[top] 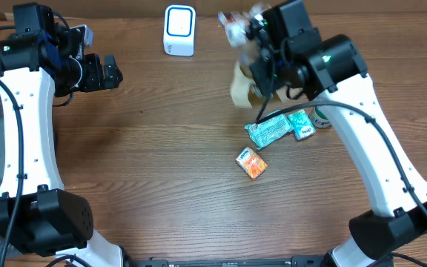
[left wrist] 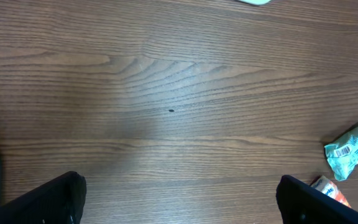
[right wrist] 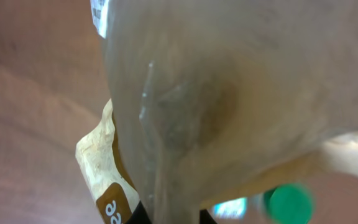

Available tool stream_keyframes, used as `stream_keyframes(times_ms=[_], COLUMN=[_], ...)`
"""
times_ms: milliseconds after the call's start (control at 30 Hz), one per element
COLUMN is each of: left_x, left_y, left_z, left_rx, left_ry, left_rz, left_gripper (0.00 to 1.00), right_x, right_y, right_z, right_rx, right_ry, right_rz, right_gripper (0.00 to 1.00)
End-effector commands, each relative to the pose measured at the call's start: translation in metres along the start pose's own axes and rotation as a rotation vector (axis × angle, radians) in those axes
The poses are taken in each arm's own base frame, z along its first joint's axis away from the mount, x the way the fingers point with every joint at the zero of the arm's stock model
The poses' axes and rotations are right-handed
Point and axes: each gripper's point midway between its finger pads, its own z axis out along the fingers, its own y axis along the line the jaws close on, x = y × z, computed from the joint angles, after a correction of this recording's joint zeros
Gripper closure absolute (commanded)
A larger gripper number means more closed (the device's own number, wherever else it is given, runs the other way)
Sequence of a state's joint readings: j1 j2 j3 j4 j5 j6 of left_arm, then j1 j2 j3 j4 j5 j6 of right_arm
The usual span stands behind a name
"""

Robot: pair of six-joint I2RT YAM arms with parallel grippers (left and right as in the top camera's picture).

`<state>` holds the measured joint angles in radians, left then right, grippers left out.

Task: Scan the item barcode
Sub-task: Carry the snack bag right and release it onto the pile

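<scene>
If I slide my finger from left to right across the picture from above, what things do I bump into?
Left gripper → white scanner → orange packet → green wrapped packet → small teal packet. The tan bag the right arm holds overlaps these, so I leave it out.

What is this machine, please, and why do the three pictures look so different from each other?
It is a robot with two white arms at a wooden table; each arm ends in a two-finger gripper. One picture is taken from above. The other two come from small cameras on the wrists, so they look along the fingers.

The left gripper is open and empty, above bare wood. The right gripper is shut on a pale, blurry bag, lifted near the white scanner at the back edge. That bag fills the right wrist picture.

On the table lie two green packets and a small orange packet. A green cap shows behind them.
</scene>
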<state>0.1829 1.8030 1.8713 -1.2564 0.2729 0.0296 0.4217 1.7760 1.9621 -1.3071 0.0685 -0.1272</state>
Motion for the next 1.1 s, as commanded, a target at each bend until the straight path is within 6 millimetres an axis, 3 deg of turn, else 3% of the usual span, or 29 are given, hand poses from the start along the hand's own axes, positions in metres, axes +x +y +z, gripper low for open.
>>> stream_keyframes(times_ms=[0,200,300,400,500,533,733,833,933,1000,1067], left_x=[0.0,0.0,0.0,-0.001,0.0,0.0,0.0,0.0,0.0,0.0,0.0], left_y=[-0.003,-0.003,-0.003,-0.003,-0.003,-0.003,-0.003,-0.003,-0.003,-0.003,-0.003], left_z=[0.003,0.003,0.003,0.003,0.003,0.003,0.003,0.003,0.003,0.003,0.003], left_rx=[0.01,0.01,0.011,0.01,0.01,0.01,0.011,0.01,0.011,0.01,0.01], left_ry=[0.006,0.006,0.006,0.005,0.006,0.006,0.006,0.006,0.006,0.006,0.006], left_rz=[0.021,0.021,0.02,0.021,0.021,0.021,0.02,0.02,0.021,0.021,0.021], left_gripper=[0.0,0.0,0.0,0.0,0.0,0.0,0.0,0.0,0.0,0.0,0.0], right_x=[0.038,0.103,0.119,0.13,0.136,0.137,0.131,0.113,0.087,0.067,0.051], right_y=[0.0,-0.016,-0.03,-0.038,-0.043,-0.044,-0.046,-0.049,-0.052,-0.052,-0.052], right_z=[0.03,0.073,0.085,0.094,0.096,0.095,0.091,0.07,0.033,-0.002,-0.042], right_rx=[-0.082,-0.138,-0.128,-0.12,-0.116,-0.116,-0.113,-0.106,-0.095,-0.102,-0.097], right_ry=[0.148,0.33,0.358,0.371,0.383,0.384,0.363,0.305,0.2,0.107,0.004], right_rz=[0.127,0.235,0.281,0.31,0.328,0.33,0.327,0.32,0.309,0.303,0.301], right_gripper=[0.96,0.96,0.96,0.93,0.66,0.62,0.61,0.56,0.47,0.33,0.13])
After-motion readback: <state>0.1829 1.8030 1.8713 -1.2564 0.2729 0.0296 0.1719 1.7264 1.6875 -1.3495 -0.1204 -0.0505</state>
